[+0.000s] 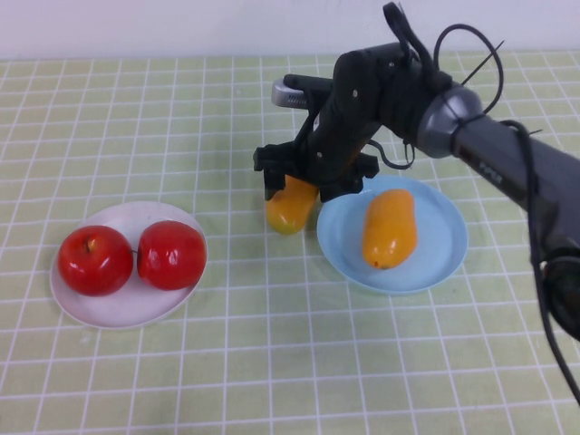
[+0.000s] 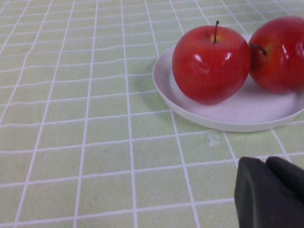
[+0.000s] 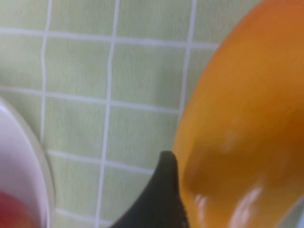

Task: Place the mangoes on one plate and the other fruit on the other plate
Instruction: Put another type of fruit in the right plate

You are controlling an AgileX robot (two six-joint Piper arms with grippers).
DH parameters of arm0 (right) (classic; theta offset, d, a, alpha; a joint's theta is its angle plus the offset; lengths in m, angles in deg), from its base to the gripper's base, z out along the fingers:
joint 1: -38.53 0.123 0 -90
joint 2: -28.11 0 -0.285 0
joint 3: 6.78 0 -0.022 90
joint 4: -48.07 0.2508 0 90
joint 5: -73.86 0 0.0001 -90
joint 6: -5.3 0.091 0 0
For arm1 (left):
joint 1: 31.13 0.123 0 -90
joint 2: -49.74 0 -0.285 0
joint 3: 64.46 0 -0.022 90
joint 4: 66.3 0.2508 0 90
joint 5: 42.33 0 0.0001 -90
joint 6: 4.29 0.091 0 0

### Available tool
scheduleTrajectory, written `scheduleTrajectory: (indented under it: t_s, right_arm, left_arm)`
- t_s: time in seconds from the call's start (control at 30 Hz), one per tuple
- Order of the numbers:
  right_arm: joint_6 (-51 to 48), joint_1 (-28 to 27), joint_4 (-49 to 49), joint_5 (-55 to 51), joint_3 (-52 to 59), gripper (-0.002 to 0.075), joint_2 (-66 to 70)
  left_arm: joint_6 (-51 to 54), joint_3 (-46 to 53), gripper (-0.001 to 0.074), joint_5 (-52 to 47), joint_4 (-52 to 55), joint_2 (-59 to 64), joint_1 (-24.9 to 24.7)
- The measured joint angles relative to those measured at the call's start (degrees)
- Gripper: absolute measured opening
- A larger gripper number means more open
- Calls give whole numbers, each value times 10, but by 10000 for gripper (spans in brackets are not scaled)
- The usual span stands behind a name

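Observation:
Two red apples [image 1: 95, 260] [image 1: 172, 255] sit side by side on the white plate [image 1: 118, 313] at the left. One mango [image 1: 390, 227] lies on the light blue plate [image 1: 439, 245] right of centre. The second mango [image 1: 290, 207] is just off that plate's left rim, and my right gripper [image 1: 297, 192] is open around it from above. In the right wrist view this mango [image 3: 242, 118] fills the right side of the picture with one black finger [image 3: 164, 190] against its side. My left gripper [image 2: 266, 160] is shut, low over the cloth near the white plate [image 2: 237, 118] and the apples [image 2: 211, 64] [image 2: 280, 54].
A green checked cloth [image 1: 272, 344] covers the whole table. The right arm [image 1: 507, 163] reaches in from the right, over the back of the blue plate. The left arm is out of the high view.

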Motion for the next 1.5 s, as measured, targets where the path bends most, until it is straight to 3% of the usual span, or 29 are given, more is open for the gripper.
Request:
scheduleTrajectory:
  t_s: [0.5,0.67,1.03,1.3,1.5]
  right_arm:
    - [-17,0,-8,13,-73,619,64]
    - [-21,0,-6,14,-78,553,66]
    - [-43,0,-17,-71,-139,540,64]
    - [-45,1,-75,-124,-133,540,2]
    - [-46,1,-104,-125,-36,540,-103]
  left_arm:
    - [0,0,3,0,0,0,0]
    - [0,0,3,0,0,0,0]
    - [0,0,3,0,0,0,0]
    - [0,0,3,0,0,0,0]
    - [0,0,3,0,0,0,0]
